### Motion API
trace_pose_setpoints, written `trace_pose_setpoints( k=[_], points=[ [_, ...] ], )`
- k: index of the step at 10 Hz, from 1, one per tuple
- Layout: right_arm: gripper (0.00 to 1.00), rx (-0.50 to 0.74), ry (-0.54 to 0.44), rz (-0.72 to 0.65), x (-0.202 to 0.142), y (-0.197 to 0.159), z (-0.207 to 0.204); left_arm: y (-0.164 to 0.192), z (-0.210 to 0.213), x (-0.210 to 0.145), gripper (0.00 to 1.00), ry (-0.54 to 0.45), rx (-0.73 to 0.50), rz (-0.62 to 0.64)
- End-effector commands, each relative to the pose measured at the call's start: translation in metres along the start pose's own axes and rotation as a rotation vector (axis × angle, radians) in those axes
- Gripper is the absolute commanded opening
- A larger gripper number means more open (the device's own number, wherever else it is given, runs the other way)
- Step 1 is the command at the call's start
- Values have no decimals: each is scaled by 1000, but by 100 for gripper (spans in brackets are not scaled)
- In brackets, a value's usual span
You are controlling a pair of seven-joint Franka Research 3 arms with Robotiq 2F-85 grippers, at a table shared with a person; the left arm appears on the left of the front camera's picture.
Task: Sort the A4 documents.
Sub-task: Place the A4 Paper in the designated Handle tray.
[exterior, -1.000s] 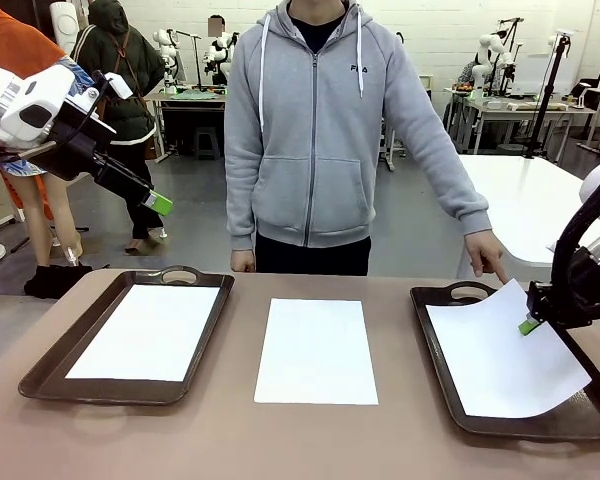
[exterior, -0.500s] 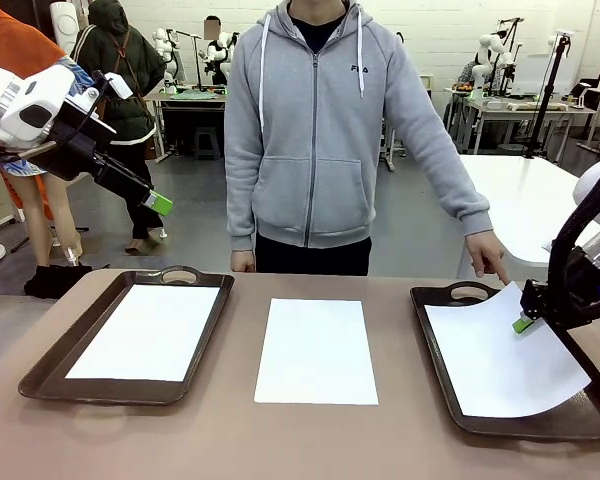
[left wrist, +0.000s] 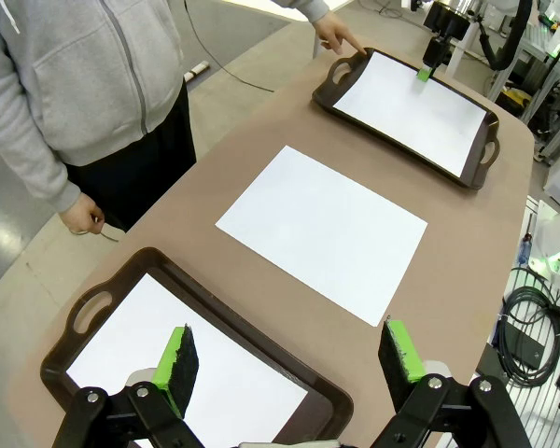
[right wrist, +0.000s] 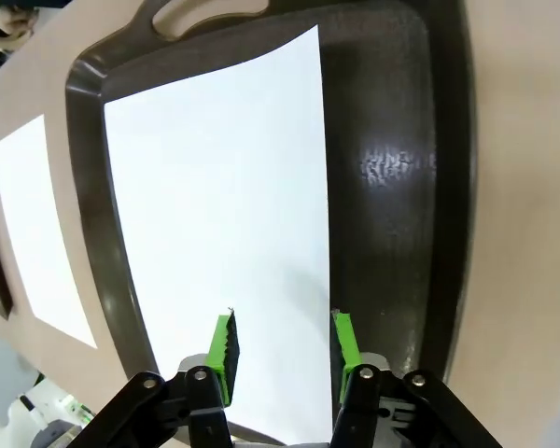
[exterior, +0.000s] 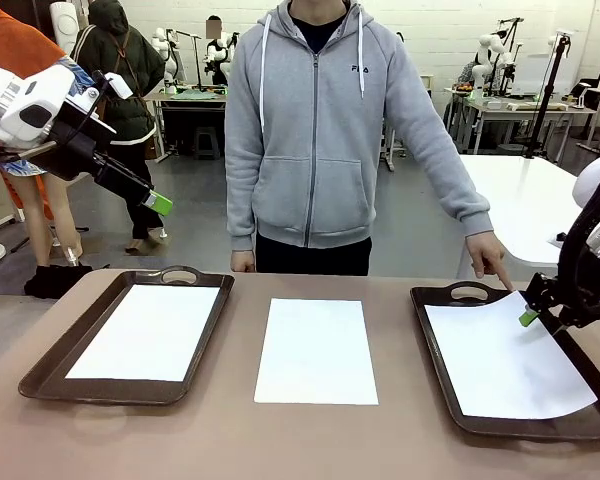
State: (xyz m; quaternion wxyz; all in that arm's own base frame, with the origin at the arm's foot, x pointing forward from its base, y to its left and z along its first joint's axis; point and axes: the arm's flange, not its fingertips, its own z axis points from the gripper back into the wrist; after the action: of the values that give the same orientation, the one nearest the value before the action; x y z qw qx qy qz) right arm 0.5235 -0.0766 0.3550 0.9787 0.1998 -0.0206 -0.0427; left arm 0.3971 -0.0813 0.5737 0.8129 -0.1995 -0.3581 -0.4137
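Observation:
Three white A4 documents show in the front view. One sheet lies in the left brown tray, one sheet lies bare on the table's middle, and one sheet lies nearly flat in the right brown tray. My right gripper hovers just above that sheet's far right edge. In the right wrist view its fingers stand open over the sheet, holding nothing. My left gripper hangs high over the left side, open and empty.
A person in a grey hoodie stands at the far edge. Their hand points a finger down at the right tray's far handle. Bare tray floor lies beside the sheet. Brown table surface runs between the trays.
The sheet in the right tray, held up at its far right edge before, has dropped almost flat. My right gripper has let it go and shifted slightly right. The left arm has not moved.

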Motion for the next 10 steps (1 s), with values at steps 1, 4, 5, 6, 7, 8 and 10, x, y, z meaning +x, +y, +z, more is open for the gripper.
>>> trace_pose_setpoints(
  k=[1,4,5,6,7,8,10],
  points=[
    [62,-65,-19,-32,-6,1,8,-1,-1,1,100,2,1,-4],
    [100,-47,-40,-46,-9,-2,11,-1,-1,1,100,2,1,-4],
    [100,-46,-32,-44,-10,-1,8,-1,-1,1,100,2,1,-4],
    [100,-54,-23,-37,-8,10,4,-1,-1,1,100,2,1,-4],
    [100,-29,-24,-22,-4,-4,15,-1,-1,1,100,2,1,-4],
    [100,-29,-24,-22,-4,-4,15,-1,-1,1,100,2,1,-4],
    [100,-29,-24,-22,-4,-4,15,-1,-1,1,100,2,1,-4]
  ],
)
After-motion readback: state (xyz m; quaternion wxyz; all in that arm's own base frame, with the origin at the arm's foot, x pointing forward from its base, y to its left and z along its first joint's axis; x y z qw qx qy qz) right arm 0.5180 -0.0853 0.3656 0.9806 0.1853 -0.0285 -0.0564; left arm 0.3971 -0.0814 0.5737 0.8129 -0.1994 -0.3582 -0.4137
